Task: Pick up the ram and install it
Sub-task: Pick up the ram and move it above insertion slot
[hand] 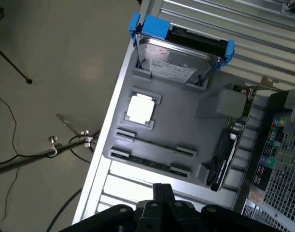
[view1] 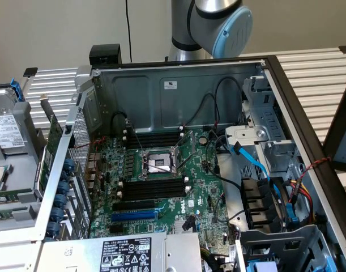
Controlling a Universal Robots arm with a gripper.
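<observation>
The ram [hand: 148, 163] is a long thin green stick lying on its edge in a groove of the grey parts tray [hand: 186, 125], between small grey clips. My gripper [hand: 162, 189] hovers above the tray's near edge, just short of the ram. Its dark fingers are pressed together, shut, with nothing between them. In the exterior view the open computer case [view1: 178, 90] shows the motherboard [view1: 201, 175]. Bare black memory slots [view1: 154, 187] lie on both sides of the processor socket [view1: 157, 162].
On the tray sit a hard drive in a blue caddy [hand: 178, 58], a processor chip [hand: 140, 107] and an upright green card [hand: 223, 157]. The tray [view1: 14, 218] stands at the exterior view's left, outside the case wall. Cables [view1: 257, 164] cross the case's right side.
</observation>
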